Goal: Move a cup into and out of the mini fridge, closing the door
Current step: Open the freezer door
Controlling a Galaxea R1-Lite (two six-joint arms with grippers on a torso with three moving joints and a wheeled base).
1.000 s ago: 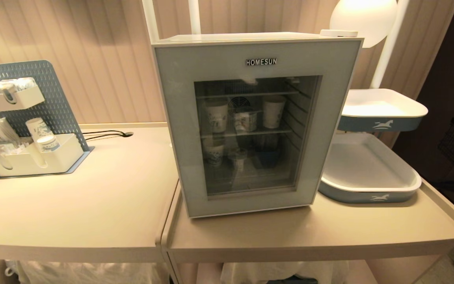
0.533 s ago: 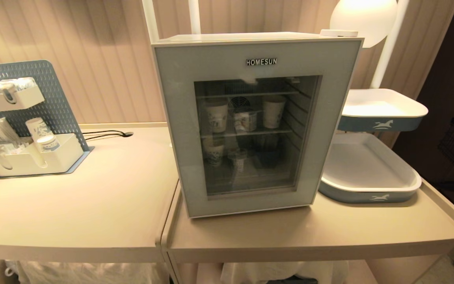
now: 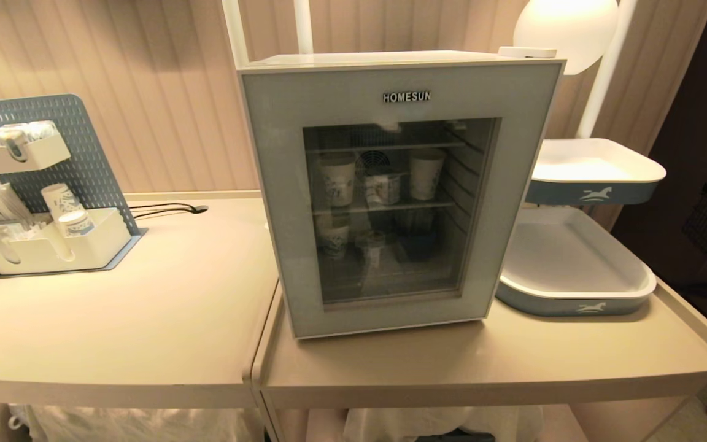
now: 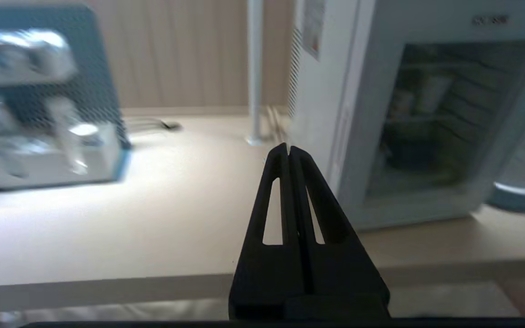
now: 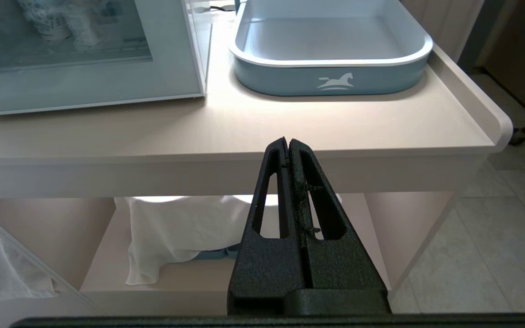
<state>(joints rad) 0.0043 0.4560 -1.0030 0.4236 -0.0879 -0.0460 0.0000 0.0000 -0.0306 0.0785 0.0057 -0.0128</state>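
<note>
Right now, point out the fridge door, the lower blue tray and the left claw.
door (image 3: 390, 92), head view, upper frame by the lettering.
lower blue tray (image 3: 574, 301), head view, front wall.
left claw (image 4: 288, 150), left wrist view, fingertips.

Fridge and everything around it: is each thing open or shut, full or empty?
the door: shut.
the mini fridge: cups on both shelves inside.
lower blue tray: empty.
upper blue tray: nothing seen in it.
left end effector: shut, empty, raised over the table.
right end effector: shut, empty, low at the table's front edge.
</note>
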